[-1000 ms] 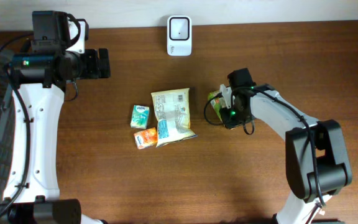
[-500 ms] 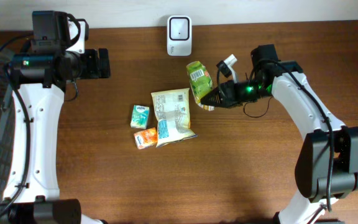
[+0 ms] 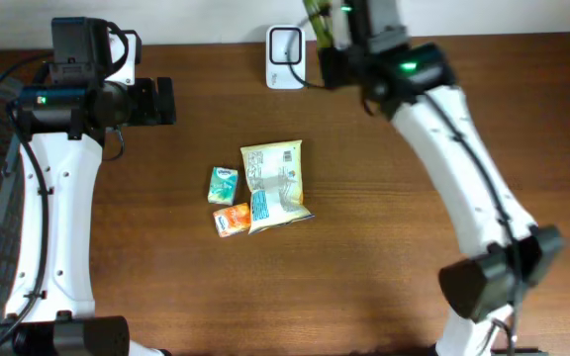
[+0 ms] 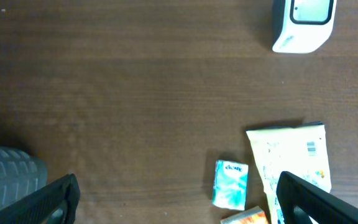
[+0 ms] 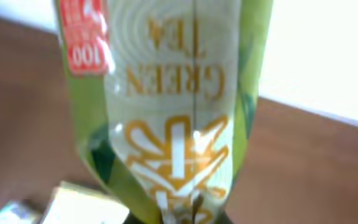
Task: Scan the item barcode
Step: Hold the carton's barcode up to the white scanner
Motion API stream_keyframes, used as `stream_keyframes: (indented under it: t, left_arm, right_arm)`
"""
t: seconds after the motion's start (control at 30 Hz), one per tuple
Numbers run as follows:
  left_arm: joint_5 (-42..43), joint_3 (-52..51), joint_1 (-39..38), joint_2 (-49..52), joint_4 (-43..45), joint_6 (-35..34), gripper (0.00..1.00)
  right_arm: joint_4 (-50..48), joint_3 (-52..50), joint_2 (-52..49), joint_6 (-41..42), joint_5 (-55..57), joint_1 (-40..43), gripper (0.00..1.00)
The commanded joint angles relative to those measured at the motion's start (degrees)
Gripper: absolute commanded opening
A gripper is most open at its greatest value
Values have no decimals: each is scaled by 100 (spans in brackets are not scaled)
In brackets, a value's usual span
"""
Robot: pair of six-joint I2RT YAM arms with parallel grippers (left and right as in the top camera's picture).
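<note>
- The right tool [image 3: 336, 44] is clenched on a green tea pouch [image 5: 166, 106]. It holds the pouch off the bench [image 3: 414, 277], at the far edge.
- From overhead only a green sliver of the pouch shows, just beside the white scanner [image 3: 285, 44].
- The pickup looks done, and the pouch seems to be at or near the presenting step.
- The wrist view shows the pouch's printed front upside down. I cannot tell where its barcode is or whether it faces the scanner window.
- Likely left: turn the barcode to the window, get a read, then put the pouch down.
- The left tool [image 3: 163, 101] is released and empty, well apart from everything, so it plays no part in this step.
- A bag [image 3: 273, 186] and two small packs [image 3: 223, 184] lie mid-bench, untouched.
</note>
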State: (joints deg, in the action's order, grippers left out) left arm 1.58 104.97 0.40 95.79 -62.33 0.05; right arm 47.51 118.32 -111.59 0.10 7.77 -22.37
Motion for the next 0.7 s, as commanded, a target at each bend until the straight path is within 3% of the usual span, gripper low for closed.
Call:
stream_keyframes:
  t: [0.0,0.03,0.23,0.67]
  left_arm:
    - [59,92,26,-92,0,87,99]
    - [59,92,26,-92,0,87,99]
    - [59,92,26,-92,0,87,99]
    - [59,92,26,-92,0,87,99]
  right_arm:
    - [-1510,111,-990,-1987,2177,-459,4]
    - [-2114,109,-1368,-2741,2490,-509,4]
    - [-4581,109,-2903,-5132,3451,-468,4]
    - [-5246,81,-3226,-5106,2909,-155,4]
